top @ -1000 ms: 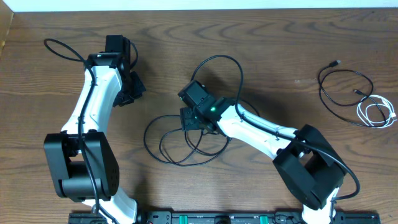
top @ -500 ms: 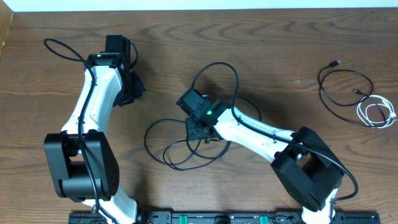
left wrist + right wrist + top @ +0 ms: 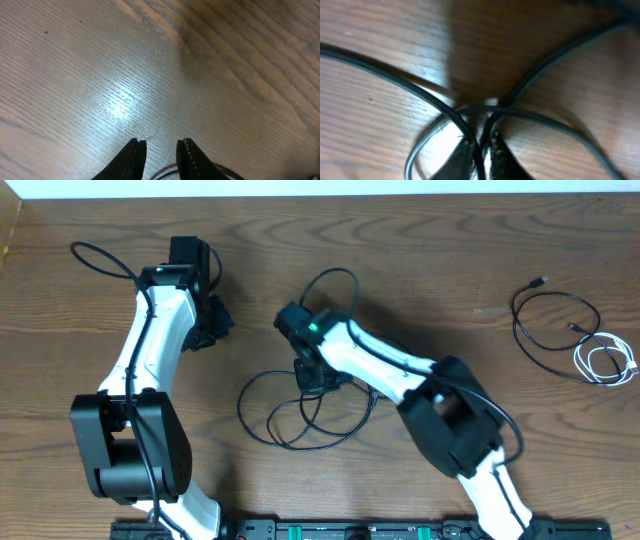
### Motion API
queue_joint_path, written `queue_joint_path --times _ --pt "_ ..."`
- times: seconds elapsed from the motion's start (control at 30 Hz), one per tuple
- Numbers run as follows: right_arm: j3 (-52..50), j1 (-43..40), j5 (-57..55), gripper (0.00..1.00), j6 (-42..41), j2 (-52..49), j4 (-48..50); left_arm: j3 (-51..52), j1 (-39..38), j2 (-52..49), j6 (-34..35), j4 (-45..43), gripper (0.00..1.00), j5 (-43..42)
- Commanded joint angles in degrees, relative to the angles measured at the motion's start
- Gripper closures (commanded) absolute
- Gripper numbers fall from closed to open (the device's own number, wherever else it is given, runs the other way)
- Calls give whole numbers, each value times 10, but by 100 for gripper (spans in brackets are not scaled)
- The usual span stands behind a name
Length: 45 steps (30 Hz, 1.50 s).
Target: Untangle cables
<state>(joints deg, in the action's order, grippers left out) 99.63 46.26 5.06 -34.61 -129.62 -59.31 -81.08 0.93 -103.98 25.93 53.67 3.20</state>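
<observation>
Right jaws: your right gripper (image 3: 481, 156) has its fingertips pinched almost together, and one strand of the black cable (image 3: 410, 85) runs up between them.
Black cable: its strands cross just ahead of those jaws and fan out to both sides over the table (image 3: 450, 240). From overhead, the loose loops spread away from the grip toward the arm bases.
Left jaws: your left gripper (image 3: 161, 150) shows a narrow gap between its fingers. Nothing is held, and only wood grain lies ahead of them.
Black cable from the left jaws: well apart.
White cable (image 3: 605, 362): coiled well apart from your right jaws, out past the arm's far side and lying against a second black cable (image 3: 517, 320). Both are far from either pair of jaws.
</observation>
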Motion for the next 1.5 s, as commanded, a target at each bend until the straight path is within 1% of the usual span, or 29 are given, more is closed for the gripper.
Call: queue_joint_path --times 0.0,0.07,0.13,0.17,0.2,0.23,0.27,0.33,0.37,0.43,0.47,0.53,0.6,0.67,0.7,0.77,0.83,0.9,0.97,1.0,1.1,1.23,1.33,1.47 --pt "91 -1 -63 99 47 -60 -59 2 0 -2 9 2 73 9" --pt "125 -7 -73 99 62 -72 -76 2 0 -2 9 2 73 9" --pt "134 -13 -73 99 64 -72 -73 2 0 -2 9 2 73 9" --pt "136 -17 -73 96 64 -72 -69 2 0 -2 9 2 73 9" --pt "137 -21 -72 90 64 -72 -66 2 0 -2 9 2 73 9" --pt "137 -24 -66 80 64 -72 -65 2 0 -2 9 2 73 9" --pt "136 -26 -58 75 64 -72 -64 2 0 -2 9 2 73 9" --pt "136 -27 -43 73 64 -72 -65 2 0 -2 9 2 73 9" --pt "136 -27 -42 63 64 -72 -65 2 0 -2 9 2 74 9" --pt "136 -27 -45 56 70 -72 -61 2 0 -2 9 2 73 9" --pt "136 -27 -42 57 73 -72 -57 2 0 -2 9 2 73 9" --pt "136 -27 -43 76 75 -72 -47 2 0 -2 9 2 73 9" --pt "136 -27 -50 85 77 -72 -42 2 0 -2 9 2 73 9" --pt "136 -27 -70 96 95 -72 -35 2 0 -2 9 2 73 9" --pt "136 -28 -91 99 96 -72 -33 2 0 -2 9 2 73 9" --pt "136 -31 -126 99 112 -72 -28 2 0 -2 9 2 73 9" --pt "136 -36 -159 99 150 -72 -21 2 0 -2 9 2 73 9" --pt "136 -42 -190 98 220 -72 0 2 0 -2 9 2 73 9" --pt "136 -48 -191 94 257 -72 31 2 0 -2 9 2 73 9" --pt "136 -51 -188 91 257 -72 45 2 0 -2 9 2 73 9" --pt "136 -57 -167 86 258 -72 86 2 0 -2 9 2 73 9" --pt "138 -61 -111 85 281 -71 129 2 0 -2 9 2 73 9" --pt "150 -61 -94 80 281 -69 120 2 0 -2 9 2 73 9" --pt "183 -60 -87 65 280 -65 67 2 0 -2 9 2 73 9"
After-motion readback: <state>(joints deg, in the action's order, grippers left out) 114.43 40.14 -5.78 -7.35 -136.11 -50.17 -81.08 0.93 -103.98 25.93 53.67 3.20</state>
